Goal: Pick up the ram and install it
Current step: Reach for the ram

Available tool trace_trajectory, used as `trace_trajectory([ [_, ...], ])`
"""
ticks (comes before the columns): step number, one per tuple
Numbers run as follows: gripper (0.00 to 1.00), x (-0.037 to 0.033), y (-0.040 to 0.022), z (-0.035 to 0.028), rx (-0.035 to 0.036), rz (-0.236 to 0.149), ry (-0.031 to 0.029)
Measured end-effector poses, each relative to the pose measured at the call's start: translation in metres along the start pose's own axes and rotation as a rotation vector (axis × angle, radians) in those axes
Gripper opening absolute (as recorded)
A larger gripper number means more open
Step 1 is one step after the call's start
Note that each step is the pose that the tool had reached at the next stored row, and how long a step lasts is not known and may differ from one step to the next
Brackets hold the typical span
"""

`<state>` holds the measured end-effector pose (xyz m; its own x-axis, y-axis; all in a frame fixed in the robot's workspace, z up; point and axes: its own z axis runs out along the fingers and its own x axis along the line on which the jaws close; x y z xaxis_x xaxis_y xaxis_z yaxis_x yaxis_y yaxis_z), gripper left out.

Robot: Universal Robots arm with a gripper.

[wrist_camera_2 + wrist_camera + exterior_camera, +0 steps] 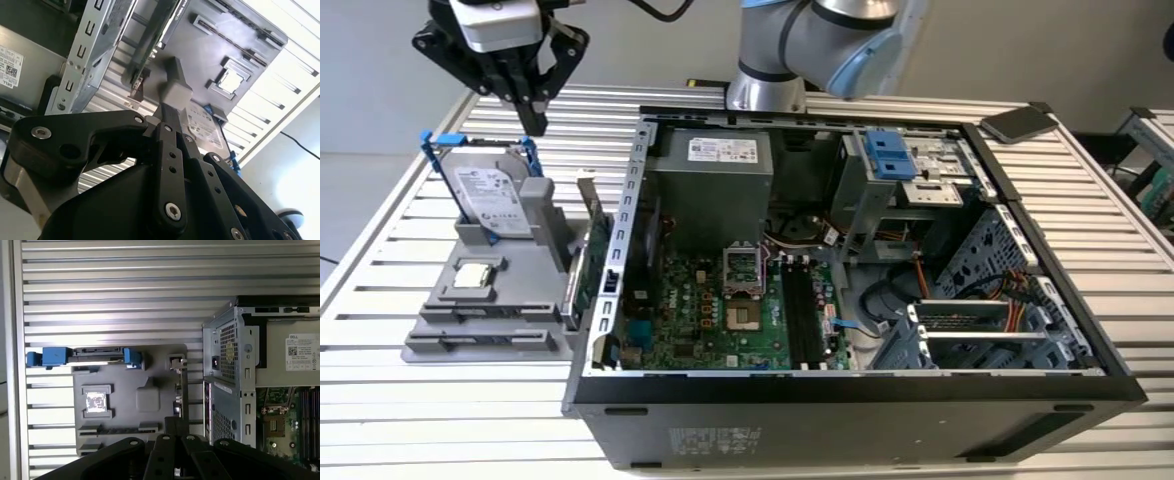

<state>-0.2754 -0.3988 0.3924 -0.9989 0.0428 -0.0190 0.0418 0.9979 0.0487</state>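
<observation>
Closest to me stands the open case on the slatted table. Its board faces up, and the long black slots on it look unfilled, as far as I can judge.

Beside the case, on the exterior view's left, lies the grey holder. At its near end are two long grooves. A thin dark strip sits there on its edge, and I take it for the ram; how deep it sits I cannot tell. Behind it in the holder rests a square chip, and behind that a drive stands upright. A green card stands on edge between holder and case, just beside the grooves.

Farther back the gripper hangs above the drive. Its fingers are pressed together with nothing between them, and it touches nothing. It is well apart from the ram, at the opposite end of the holder. Farthest is the arm, rising behind the case.

So the picking is not yet begun, in my judgement. To do it well, the fingers should be spread before the descent. They should be turned so that they close on the two flat faces of the stick, near its middle. The descent should be straight and slow, because the card and the chip are close neighbours. A grip off the middle could tilt the stick in its groove.
</observation>
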Motion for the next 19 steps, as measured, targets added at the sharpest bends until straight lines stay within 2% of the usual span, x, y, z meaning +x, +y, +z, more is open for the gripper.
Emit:
trace_trajectory([
  [8, 0.00, 0.0146, -0.0006, -0.0003, -0.0002, -0.010, 0.0005],
  [14, 0.00, 0.0318, -0.0013, -0.0006, -0.0003, -0.017, 0.0009],
  [19, 0.00, 0.0430, -0.0018, -0.0008, -0.0004, -0.021, 0.0010],
])
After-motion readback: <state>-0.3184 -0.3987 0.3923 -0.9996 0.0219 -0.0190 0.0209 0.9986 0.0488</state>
